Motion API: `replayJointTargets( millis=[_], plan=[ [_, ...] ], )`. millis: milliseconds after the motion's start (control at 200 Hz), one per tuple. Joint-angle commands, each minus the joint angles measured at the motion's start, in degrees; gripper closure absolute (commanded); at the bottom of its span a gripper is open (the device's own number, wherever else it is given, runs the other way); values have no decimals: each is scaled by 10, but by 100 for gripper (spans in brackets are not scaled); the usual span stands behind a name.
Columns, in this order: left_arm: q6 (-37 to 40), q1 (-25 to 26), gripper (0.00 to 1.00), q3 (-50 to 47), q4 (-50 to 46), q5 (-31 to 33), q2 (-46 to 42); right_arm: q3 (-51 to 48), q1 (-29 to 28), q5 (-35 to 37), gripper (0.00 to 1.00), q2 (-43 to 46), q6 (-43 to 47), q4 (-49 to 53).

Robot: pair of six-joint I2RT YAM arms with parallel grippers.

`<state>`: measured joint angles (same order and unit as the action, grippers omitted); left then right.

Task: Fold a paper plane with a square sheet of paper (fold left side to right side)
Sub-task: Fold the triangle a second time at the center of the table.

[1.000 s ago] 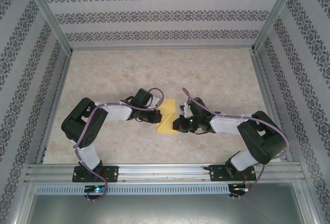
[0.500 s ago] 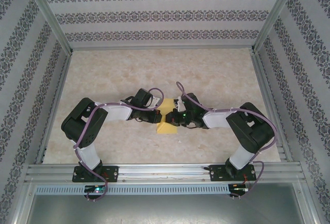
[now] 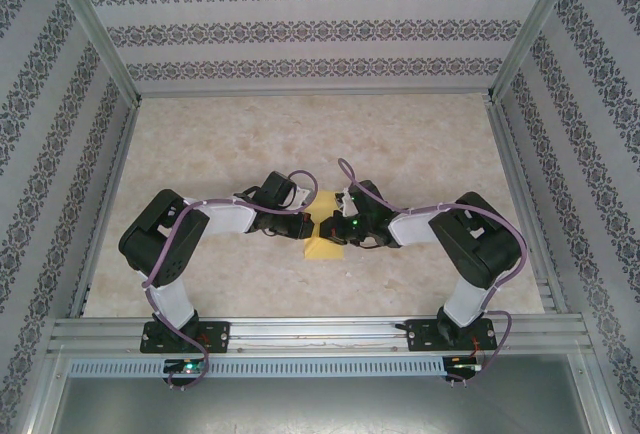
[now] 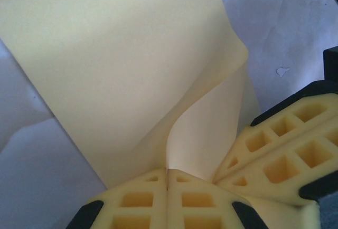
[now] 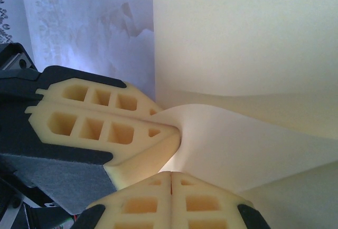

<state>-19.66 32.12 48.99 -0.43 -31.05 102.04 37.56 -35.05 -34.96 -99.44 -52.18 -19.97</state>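
The square sheet of paper [image 3: 322,249] is pale yellow and lies at mid-table, partly covered by both grippers. My left gripper [image 3: 308,225] is shut on the sheet's edge. In the left wrist view the paper [image 4: 121,65] curls up out of the seam between the left gripper's [image 4: 168,180] closed pads. My right gripper [image 3: 327,231] is shut, tip to tip with the left one. In the right wrist view my right gripper [image 5: 170,179] presses its closed tips against the lifted flap [image 5: 248,144], with the left fingers [image 5: 105,129] just beside it.
The marble-patterned table [image 3: 300,144] stretches open behind the grippers. Patterned walls [image 3: 310,29] enclose it at the back and sides. A metal rail [image 3: 320,334] carrying both arm bases runs along the near edge.
My right gripper has swung left across the paper until it meets the left gripper, covering part of the sheet. The left arm has stayed still.
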Motion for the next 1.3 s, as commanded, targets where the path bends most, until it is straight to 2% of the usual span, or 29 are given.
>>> replayJointTargets(
  millis=[0,774,929,1014,1294],
  plan=[
    [18,-2,100,-6,-26,39,26,8,-4,10,100,-9,8,4],
    [-2,-2,100,-12,0,27,24,-6,-5,47,100,-11,10,53],
    [-10,-2,96,-13,9,20,20,-12,-6,54,100,-15,10,61],
    [-13,-2,90,-13,11,21,10,-18,-6,58,100,-14,9,63],
    [-21,-19,80,-7,-28,49,-87,-25,-7,63,100,-12,7,64]
  ],
)
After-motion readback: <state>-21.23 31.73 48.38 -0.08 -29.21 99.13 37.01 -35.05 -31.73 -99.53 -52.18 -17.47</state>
